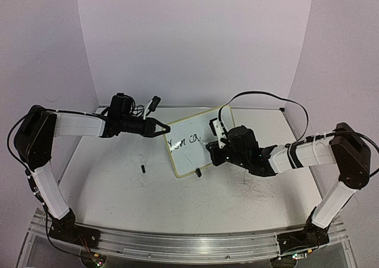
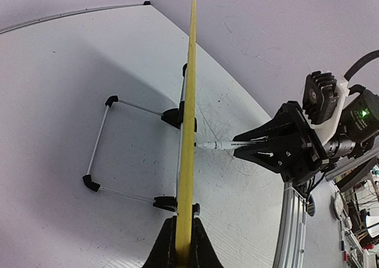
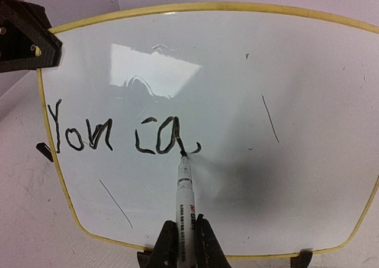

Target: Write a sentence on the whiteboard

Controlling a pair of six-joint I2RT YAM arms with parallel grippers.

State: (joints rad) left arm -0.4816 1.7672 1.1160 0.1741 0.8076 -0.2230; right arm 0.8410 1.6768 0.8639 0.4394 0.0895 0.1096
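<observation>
The whiteboard (image 1: 192, 139) with a pale yellow rim stands tilted mid-table; it fills the right wrist view (image 3: 237, 73) and shows edge-on in the left wrist view (image 2: 190, 102). Black lettering reading "You ca" (image 3: 118, 135) is on it, also small in the top view (image 1: 182, 142). My left gripper (image 1: 164, 128) is shut on the board's left rim (image 2: 185, 238). My right gripper (image 3: 183, 244) is shut on a white marker (image 3: 185, 191), whose tip touches the board at the end of the "a". In the top view the right gripper (image 1: 218, 142) is at the board's right side.
A small black cap (image 1: 143, 168) lies on the table left of the board. The board's wire stand (image 2: 112, 149) with black feet rests behind it. Thin stray lines (image 3: 270, 119) mark the board. Faint scribbles (image 1: 257, 191) mark the table. Walls enclose the back and sides.
</observation>
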